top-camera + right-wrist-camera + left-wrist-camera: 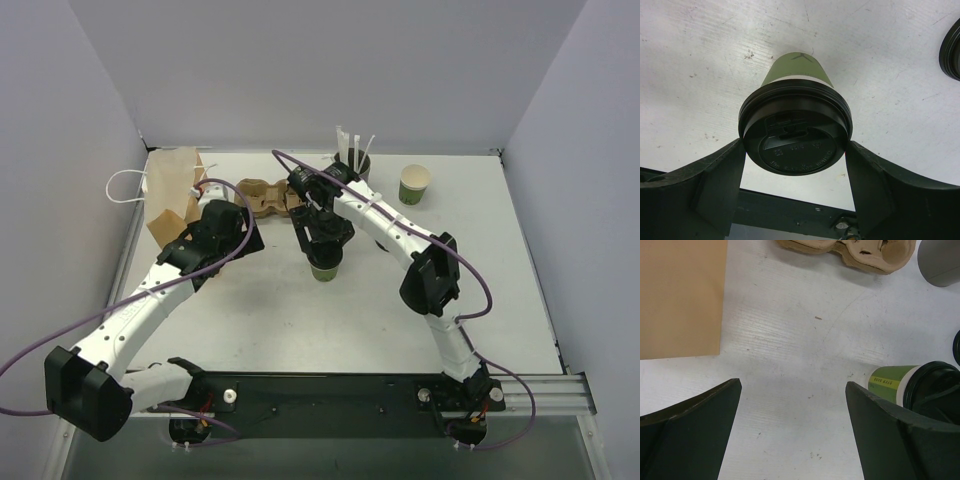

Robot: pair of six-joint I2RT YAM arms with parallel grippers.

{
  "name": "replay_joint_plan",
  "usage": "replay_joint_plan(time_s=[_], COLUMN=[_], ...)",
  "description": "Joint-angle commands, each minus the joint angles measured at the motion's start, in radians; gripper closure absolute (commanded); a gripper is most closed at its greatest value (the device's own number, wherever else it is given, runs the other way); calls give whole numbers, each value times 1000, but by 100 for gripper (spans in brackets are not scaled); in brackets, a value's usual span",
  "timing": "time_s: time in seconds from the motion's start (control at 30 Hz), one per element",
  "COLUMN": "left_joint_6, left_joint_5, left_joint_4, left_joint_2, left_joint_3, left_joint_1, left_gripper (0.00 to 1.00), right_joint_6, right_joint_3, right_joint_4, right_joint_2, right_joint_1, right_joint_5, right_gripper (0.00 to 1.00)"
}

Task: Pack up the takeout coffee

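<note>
The small green paper cup with a round black plastic lid [796, 107] sits near the middle of the white table [300, 320], and the right gripper [794, 147] is pinched on it from above, one dark finger pressed to each side of the lid's rim. From the overhead view the cup shows just below that gripper, but whether its base rests on the table or hangs clear of it I cannot tell. The left gripper [794, 385] hovers to the left of the cup with its two fingers spread wide and nothing between them but bare tabletop; the lidded cup shows at the right edge of its wrist view. Behind the left gripper stands a tan paper bag with white handles [172, 195], at the far left of the table. Just to the right of the bag lies a brown moulded cardboard cup carrier [265, 197] with round wells. Further right, at the back, stands a grey cylindrical straw holder [357, 163] with white straws sticking up, and beyond it, apart, an open green paper cup with a cream inside [415, 183].
</note>
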Motion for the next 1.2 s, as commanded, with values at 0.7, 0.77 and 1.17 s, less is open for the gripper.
replay_joint_plan(time_s=[0.7, 0.77, 1.17], left_joint_6=[27, 27, 53], left_joint_5=[74, 83, 175], left_joint_4=[86, 89, 119], left_joint_2=[35, 36, 58], left_joint_3=[-21, -23, -23], left_joint_1=[11, 11, 11], left_gripper=[3, 3, 4], right_joint_6=[-14, -9, 15], right_joint_3=[28, 28, -12], right_joint_4=[-28, -25, 38], right_joint_2=[-2, -11, -94], right_joint_1=[9, 9, -23], right_joint_5=[0, -3, -86], right_gripper=[11, 11, 8])
